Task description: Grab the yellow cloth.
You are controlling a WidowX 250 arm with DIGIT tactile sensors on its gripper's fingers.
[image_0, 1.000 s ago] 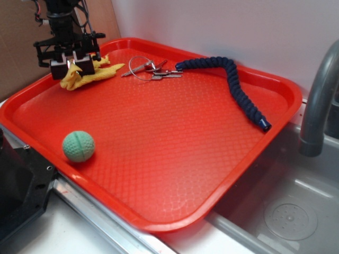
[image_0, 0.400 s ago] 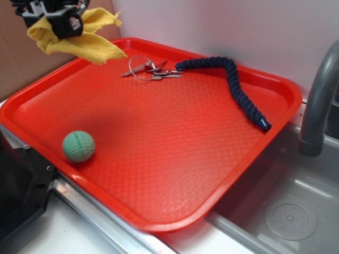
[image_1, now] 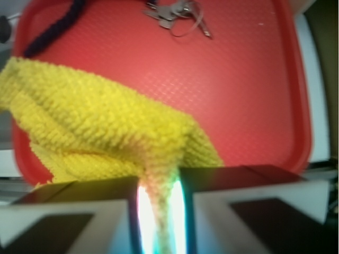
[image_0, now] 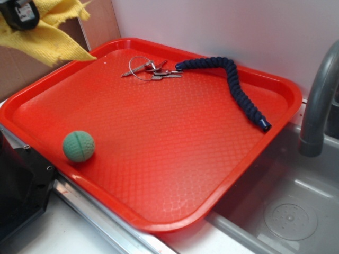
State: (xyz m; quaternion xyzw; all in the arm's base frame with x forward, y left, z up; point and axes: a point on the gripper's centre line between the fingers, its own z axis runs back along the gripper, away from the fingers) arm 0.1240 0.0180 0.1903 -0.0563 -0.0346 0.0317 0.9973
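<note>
Exterior view: claw (image_0: 20, 13) sits at the upper left corner of the frame, above and outside the far left rim of the red tray (image_0: 159, 222). It is largely cropped, so jaw state cannot be read from this view. Yellow cloth (image_0: 45, 39) hangs from it, clear of the tray surface, with 1 pointed corner drooping toward the tray's far left rim. On the tray: 1 green ball (image_0: 79, 146) near the left front rim, 1 key ring (image_0: 148, 69) with several keys near the far rim, and 1 dark blue rope (image_0: 233, 79) running from beside the keys toward the right rim. Sink basin (image_0: 288, 211) and 1 grey faucet (image_0: 318, 100) lie to the right of the tray.

Wrist view: both jaws are closed narrowly on a thin gathered fold of the yellow cloth (image_1: 106, 127); most of the fabric hangs free below, over the tray (image_1: 254, 106). Keys (image_1: 177, 13) and rope (image_1: 53, 32) appear at the tray's far edge.

Risks:
- Pinch covers only a narrow fold, so the soft fabric could slip out during fast travel.
- Drooping corner could catch on the tray rim if the claw descends or moves low across it.
</note>
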